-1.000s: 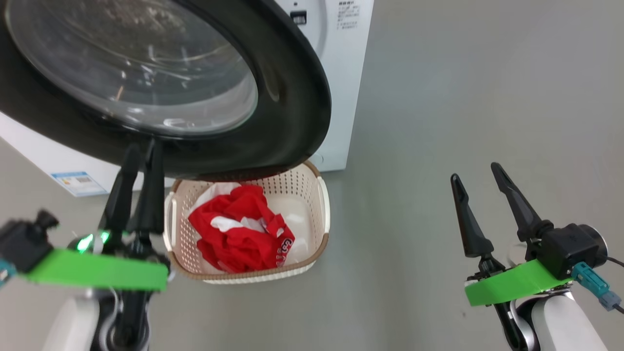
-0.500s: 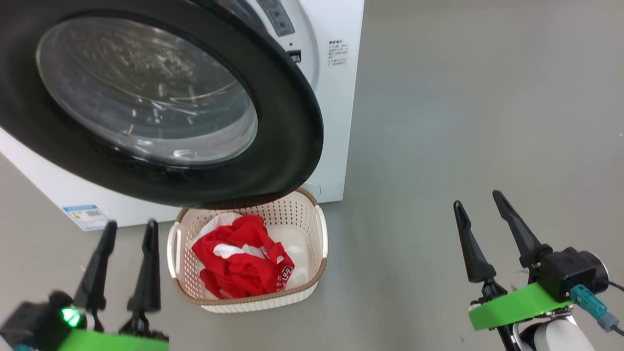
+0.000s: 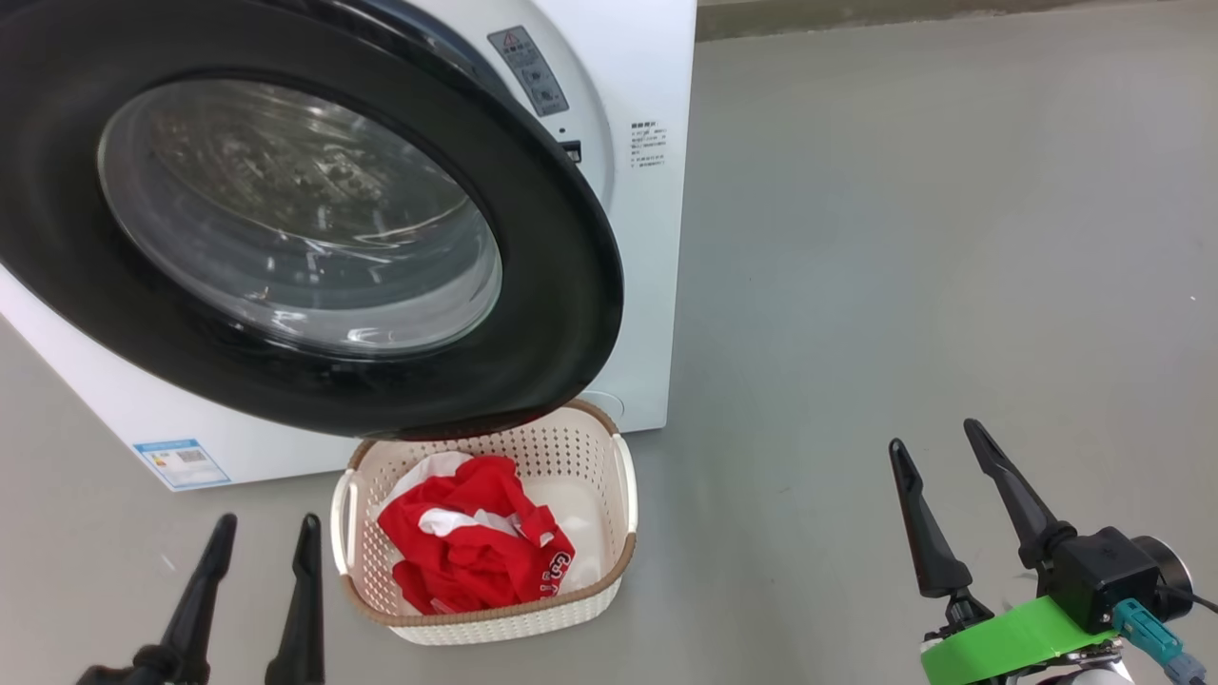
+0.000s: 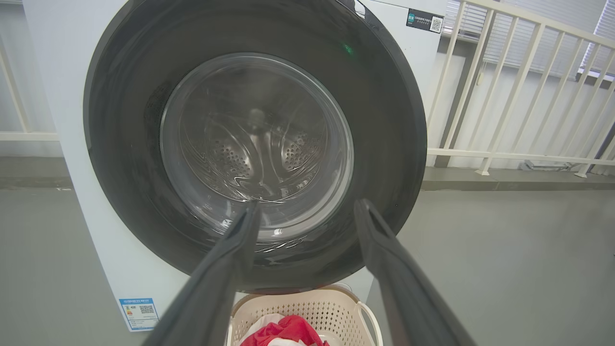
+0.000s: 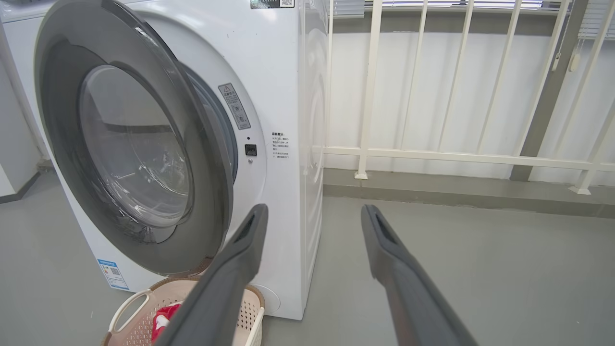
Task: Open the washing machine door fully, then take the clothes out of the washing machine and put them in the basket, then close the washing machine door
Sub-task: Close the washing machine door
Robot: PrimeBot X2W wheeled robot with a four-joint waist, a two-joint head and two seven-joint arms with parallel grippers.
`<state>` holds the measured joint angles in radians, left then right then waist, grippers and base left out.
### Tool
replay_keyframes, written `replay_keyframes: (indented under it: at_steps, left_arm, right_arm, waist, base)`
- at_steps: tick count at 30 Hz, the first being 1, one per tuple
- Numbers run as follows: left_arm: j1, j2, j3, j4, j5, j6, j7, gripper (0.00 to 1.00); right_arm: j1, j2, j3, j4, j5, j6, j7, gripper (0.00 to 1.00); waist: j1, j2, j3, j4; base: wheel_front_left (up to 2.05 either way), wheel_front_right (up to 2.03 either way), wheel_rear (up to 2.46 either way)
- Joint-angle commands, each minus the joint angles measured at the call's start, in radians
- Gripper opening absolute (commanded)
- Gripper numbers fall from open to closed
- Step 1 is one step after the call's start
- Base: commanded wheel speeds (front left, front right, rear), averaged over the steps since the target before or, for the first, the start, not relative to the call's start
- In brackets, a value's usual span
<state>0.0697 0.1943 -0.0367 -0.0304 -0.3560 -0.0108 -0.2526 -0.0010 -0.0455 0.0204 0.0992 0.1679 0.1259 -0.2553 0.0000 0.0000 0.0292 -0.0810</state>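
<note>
Left gripper has backed off the door, fingers now apart like the right gripper; clothes lie in the basket under the door, which is wide open, so closing remains.

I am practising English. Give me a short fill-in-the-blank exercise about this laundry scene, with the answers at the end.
1. The clothes in the basket are mostly ____ in colour.
2. The washing machine door has a glossy rim coloured ____.
3. The left gripper and the right gripper are both ____, holding nothing.
Answers: red; black; open.
</note>
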Motion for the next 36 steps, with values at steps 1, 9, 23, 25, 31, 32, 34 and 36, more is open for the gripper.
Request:
replay_keyframes:
  at_steps: [1, 9, 23, 25, 31, 32, 34, 36]
  left_arm:
    - [-0.006, 0.002, 0.047, -0.016, 0.018, -0.014, -0.009, 1.00]
    - [0.010, -0.021, 0.069, 0.002, 0.048, -0.037, -0.009, 1.00]
    - [0.000, -0.053, 0.082, 0.012, 0.086, -0.074, -0.009, 1.00]
    - [-0.006, -0.058, 0.076, 0.009, 0.089, -0.078, -0.009, 1.00]
    - [-0.027, -0.073, 0.055, -0.004, 0.100, -0.086, -0.009, 1.00]
    - [-0.030, -0.076, 0.050, -0.007, 0.100, -0.087, -0.009, 1.00]
    - [-0.039, -0.081, 0.040, -0.016, 0.101, -0.089, -0.009, 1.00]
    - [-0.045, -0.087, 0.032, -0.024, 0.099, -0.090, -0.009, 1.00]
  right_arm:
    - [-0.005, -0.005, 0.022, -0.028, -0.007, 0.005, -0.006, 1.00]
    - [0.008, -0.005, 0.020, -0.033, -0.005, 0.005, -0.006, 1.00]
    - [0.002, -0.005, 0.017, -0.028, -0.021, 0.005, -0.006, 0.09]
    - [-0.010, -0.005, 0.017, -0.021, -0.028, 0.005, -0.006, 0.00]
    - [-0.082, -0.005, 0.053, 0.034, -0.029, 0.005, -0.006, 0.00]
    - [-0.099, -0.005, 0.060, 0.046, -0.030, 0.005, -0.006, 0.00]
    - [-0.133, -0.005, 0.077, 0.068, -0.033, 0.005, -0.001, 0.00]
    - [-0.164, -0.005, 0.093, 0.087, -0.033, 0.005, 0.005, 0.00]
  waist:
    - [0.0000, 0.0000, -0.010, 0.001]
    - [0.0000, 0.0000, -0.019, 0.002]
    - [0.0000, 0.0000, -0.001, 0.025]
    - [0.0000, 0.0000, 0.005, 0.035]
    - [0.0000, 0.0000, 0.034, 0.075]
    - [0.0000, 0.0000, 0.039, 0.084]
    - [0.0000, 0.0000, 0.048, 0.103]
    - [0.0000, 0.0000, 0.056, 0.125]
  base:
    - [0.00, 0.00, 0.00]
    - [0.00, 0.00, 0.00]
    - [0.00, 0.00, 0.00]
    - [0.00, 0.00, 0.00]
    - [0.00, 0.00, 0.00]
    - [0.00, 0.00, 0.00]
    - [0.00, 0.00, 0.00]
    - [0.00, 0.00, 0.00]
